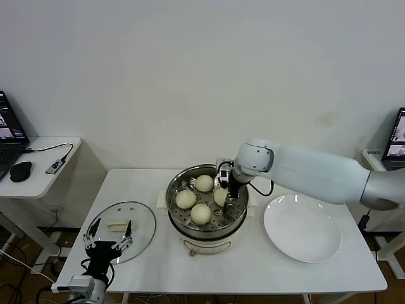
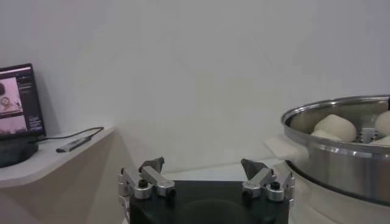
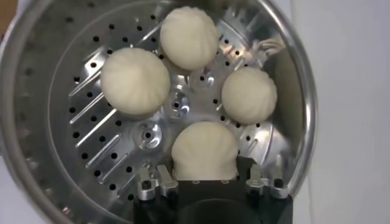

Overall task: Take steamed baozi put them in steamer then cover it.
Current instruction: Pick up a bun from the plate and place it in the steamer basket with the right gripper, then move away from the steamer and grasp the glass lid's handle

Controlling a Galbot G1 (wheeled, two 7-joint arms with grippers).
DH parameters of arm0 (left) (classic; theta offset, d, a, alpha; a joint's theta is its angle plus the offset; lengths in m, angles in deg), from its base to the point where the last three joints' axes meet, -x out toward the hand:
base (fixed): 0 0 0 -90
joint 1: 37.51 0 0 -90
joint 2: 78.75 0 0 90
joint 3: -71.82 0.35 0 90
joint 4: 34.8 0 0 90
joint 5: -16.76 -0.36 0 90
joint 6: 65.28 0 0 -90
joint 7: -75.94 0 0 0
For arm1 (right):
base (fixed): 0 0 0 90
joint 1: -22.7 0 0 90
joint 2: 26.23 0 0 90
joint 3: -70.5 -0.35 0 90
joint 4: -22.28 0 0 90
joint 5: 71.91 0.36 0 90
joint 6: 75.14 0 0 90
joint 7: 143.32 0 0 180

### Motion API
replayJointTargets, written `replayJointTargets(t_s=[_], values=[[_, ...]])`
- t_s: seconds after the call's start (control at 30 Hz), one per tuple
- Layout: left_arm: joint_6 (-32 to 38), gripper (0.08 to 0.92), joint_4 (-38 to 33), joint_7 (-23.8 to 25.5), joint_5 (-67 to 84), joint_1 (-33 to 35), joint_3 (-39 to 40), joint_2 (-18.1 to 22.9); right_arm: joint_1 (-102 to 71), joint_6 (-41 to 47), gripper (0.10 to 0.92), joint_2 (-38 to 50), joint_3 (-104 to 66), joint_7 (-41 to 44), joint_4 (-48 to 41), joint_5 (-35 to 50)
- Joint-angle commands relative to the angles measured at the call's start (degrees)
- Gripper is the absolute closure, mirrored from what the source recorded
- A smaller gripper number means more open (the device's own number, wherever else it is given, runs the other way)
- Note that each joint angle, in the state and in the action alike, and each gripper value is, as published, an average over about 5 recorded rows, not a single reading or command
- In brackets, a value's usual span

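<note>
Four baozi (image 3: 189, 91) in steamer (image 3: 55, 152), right gripper (image 3: 204, 181) astride one.

- The white worktop (image 1: 253, 269) stood against a pale wall.
- The steamer (image 1: 207, 231) sat on it around the middle, on its cream base.
- A flat white plate (image 1: 302, 228) lay directly on the worktop on the robot's right, just beside the steamer.
- A clear glass lid (image 1: 142, 221) with a cream handle lay flat on the robot's left, near the front corner.
</note>
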Motion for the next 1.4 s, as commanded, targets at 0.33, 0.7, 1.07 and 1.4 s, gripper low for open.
replayJointTargets(t_s=[0.33, 0.7, 1.07, 1.4], values=[[0.0, 0.177, 0.1, 0.0, 0.0, -0.3, 0.3, -0.1, 0.6, -1.4, 0.203, 11.8, -9.4, -2.4, 10.7, 0.0], [0.1, 0.177, 0.0, 0.0, -0.6, -0.3, 0.8, -0.1, -36.0, -19.5, 0.203, 32.0, -41.6, -28.8, 24.8, 6.8], [0.6, 0.177, 0.4, 0.0, -1.4, 0.1, 1.5, 1.2, -86.5, -42.8, 0.203, 18.1, -90.1, -33.9, 25.5, -8.9], [1.9, 0.177, 2.0, -0.2, -5.8, -0.5, 1.1, 1.5, -102.2, -54.4, 0.203, -9.1, -111.9, -31.0, 25.0, -18.0]])
